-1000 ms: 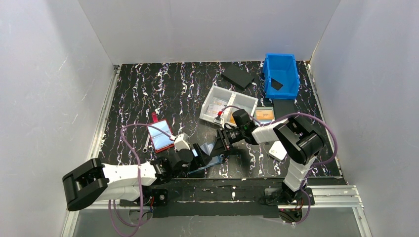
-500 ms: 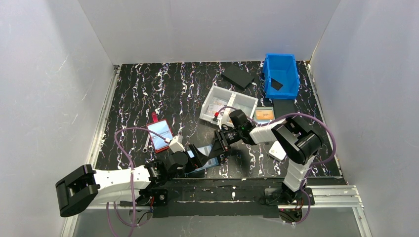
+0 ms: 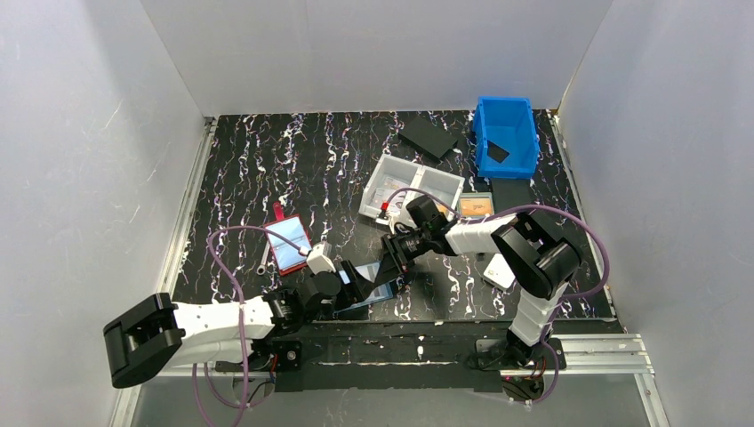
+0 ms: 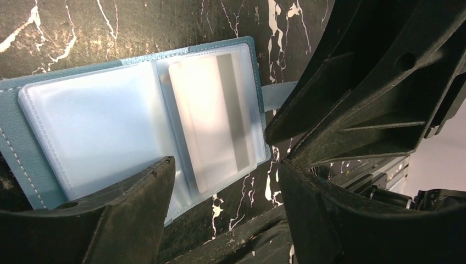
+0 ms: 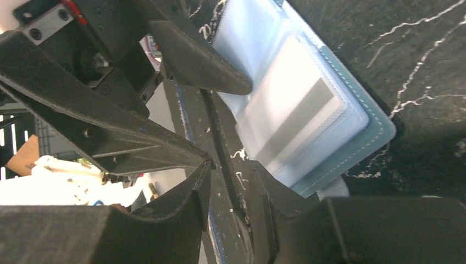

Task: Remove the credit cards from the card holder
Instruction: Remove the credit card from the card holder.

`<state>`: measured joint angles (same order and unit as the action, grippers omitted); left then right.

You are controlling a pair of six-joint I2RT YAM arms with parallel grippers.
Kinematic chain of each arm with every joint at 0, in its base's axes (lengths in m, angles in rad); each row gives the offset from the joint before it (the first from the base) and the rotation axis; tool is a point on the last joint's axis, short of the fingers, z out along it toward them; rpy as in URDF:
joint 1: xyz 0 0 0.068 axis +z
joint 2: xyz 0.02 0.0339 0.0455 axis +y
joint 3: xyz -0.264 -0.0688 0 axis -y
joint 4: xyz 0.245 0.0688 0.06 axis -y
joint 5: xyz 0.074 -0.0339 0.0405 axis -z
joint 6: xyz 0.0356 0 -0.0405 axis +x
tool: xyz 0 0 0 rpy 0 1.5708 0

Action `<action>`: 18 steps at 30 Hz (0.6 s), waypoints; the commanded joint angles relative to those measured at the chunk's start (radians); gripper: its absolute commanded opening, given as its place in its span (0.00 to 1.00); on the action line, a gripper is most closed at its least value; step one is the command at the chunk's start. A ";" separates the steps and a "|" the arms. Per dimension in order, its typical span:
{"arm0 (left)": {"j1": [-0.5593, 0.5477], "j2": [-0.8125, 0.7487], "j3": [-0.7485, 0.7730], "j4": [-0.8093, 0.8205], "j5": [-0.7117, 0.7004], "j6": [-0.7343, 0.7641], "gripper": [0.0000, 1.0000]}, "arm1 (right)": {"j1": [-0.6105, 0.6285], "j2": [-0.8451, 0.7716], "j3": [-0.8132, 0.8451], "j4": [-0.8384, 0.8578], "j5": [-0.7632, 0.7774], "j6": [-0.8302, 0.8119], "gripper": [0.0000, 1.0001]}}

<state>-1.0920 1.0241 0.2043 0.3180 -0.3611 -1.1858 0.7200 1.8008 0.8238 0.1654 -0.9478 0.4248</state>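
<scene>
Top view: card holder (image 3: 377,290) lies open and flat. The left gripper (image 3: 356,281) is at its near-left, the right gripper (image 3: 392,259) at its far-right.
Containers: beyond it, a clear tray (image 3: 442,181) holds loose cards (image 3: 389,194); a blue bin (image 3: 507,114) holds one dark piece (image 3: 496,152).
Left wrist: jaws wide apart and empty. One striped card (image 4: 211,118) sits in the pocket beside the tab (image 4: 276,93).
Right wrist: jaws narrowly parted and empty.
Risk: the crowded grippers may collide, or drag the holder.

white walls (image 3: 356,53) on 3 sides, black marbled tabletop (image 3: 267,160) w/ white streaks, even light.
</scene>
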 commanded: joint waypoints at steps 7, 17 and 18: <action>0.007 0.061 0.011 -0.013 -0.007 0.018 0.56 | 0.018 0.056 0.013 -0.101 0.234 -0.098 0.41; 0.008 0.108 0.018 -0.013 0.010 0.028 0.50 | 0.012 0.054 0.010 -0.093 0.217 -0.090 0.42; 0.007 0.115 0.024 -0.013 0.015 0.034 0.50 | 0.011 0.059 0.004 -0.069 0.192 -0.068 0.42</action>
<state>-1.0874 1.0939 0.2146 0.3576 -0.3592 -1.1732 0.7311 1.8275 0.8360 0.1001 -0.8375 0.3775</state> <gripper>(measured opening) 0.510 0.416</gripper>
